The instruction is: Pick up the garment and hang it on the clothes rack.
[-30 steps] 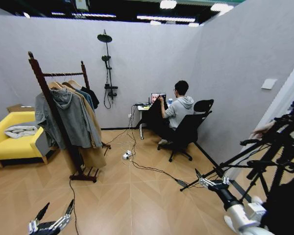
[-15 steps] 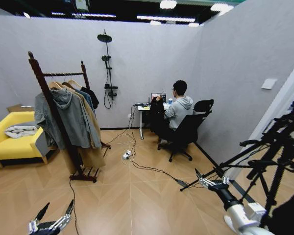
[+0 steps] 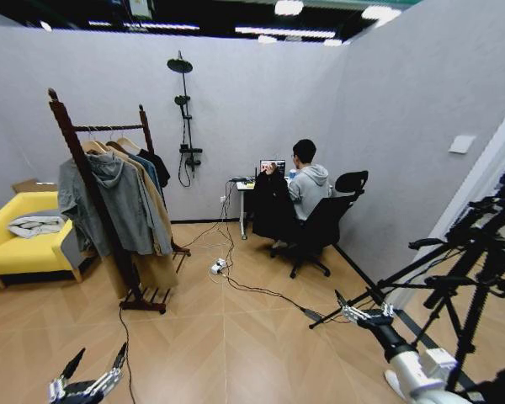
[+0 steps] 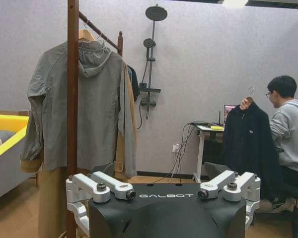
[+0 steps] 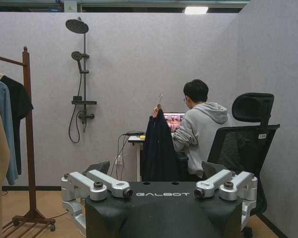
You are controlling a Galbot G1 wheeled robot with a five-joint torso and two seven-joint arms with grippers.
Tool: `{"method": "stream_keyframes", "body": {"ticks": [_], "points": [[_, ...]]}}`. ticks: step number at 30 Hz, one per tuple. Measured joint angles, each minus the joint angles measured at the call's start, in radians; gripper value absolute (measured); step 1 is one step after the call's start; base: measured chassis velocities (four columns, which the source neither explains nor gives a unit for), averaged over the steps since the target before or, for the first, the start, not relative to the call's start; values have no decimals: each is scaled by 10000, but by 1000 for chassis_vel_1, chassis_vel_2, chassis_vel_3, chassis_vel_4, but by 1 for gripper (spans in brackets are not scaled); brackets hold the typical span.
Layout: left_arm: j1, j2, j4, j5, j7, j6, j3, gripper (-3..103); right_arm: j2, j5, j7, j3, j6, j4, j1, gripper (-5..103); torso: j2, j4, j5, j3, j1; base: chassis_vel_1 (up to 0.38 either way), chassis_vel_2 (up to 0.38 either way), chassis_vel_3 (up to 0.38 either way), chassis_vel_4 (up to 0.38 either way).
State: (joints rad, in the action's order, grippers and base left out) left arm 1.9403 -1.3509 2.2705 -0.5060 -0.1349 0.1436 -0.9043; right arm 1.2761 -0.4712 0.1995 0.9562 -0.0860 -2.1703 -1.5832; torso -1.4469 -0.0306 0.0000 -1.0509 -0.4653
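At the far desk (image 3: 251, 187), a seated person is holding the garment (image 3: 270, 209) up by its hanger with one raised hand (image 4: 247, 102); the black top is hanging straight down beside the person's chair (image 3: 328, 220), well apart from the robot. Left of it, the rack (image 3: 101, 202) is standing on the wood floor, its bar carrying a grey hoodie (image 3: 114, 206), a tan coat (image 3: 157, 227), and darker clothes toward the far post. A yellow sofa (image 3: 21, 244) is sitting just beyond the rack, by the left wall. A shower fixture (image 3: 183, 118) is mounted on the back wall between rack and desk.

Low in the head view, the left gripper (image 3: 93, 364) is hovering over bare floor, fingers spread apart, holding nothing. The right gripper (image 3: 353, 308) is reaching forward over the floor on the right, fingers also apart and empty, near black tripod legs (image 3: 454, 278). Both grippers are well apart from the garment and the rack.
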Motion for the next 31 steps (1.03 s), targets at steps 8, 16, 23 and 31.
{"method": "stream_keyframes", "body": {"ticks": [8,16,23,31], "points": [[0,0,0,0,0,0,0,100,0,0,0,0,0,0,0,100,0,0,0,0,0,0,0,0,0],[0,0,0,0,0,0,0,100,0,0,0,0,0,0,0,100,2,0,0,0,0,0,0,0,0],[0,0,0,-1,0,0,0,100,0,0,0,0,0,0,0,100,2,0,0,0,0,0,0,0,0],[0,0,0,0,0,0,0,100,0,0,0,0,0,0,0,100,1,0,0,0,0,0,0,0,0]]}}
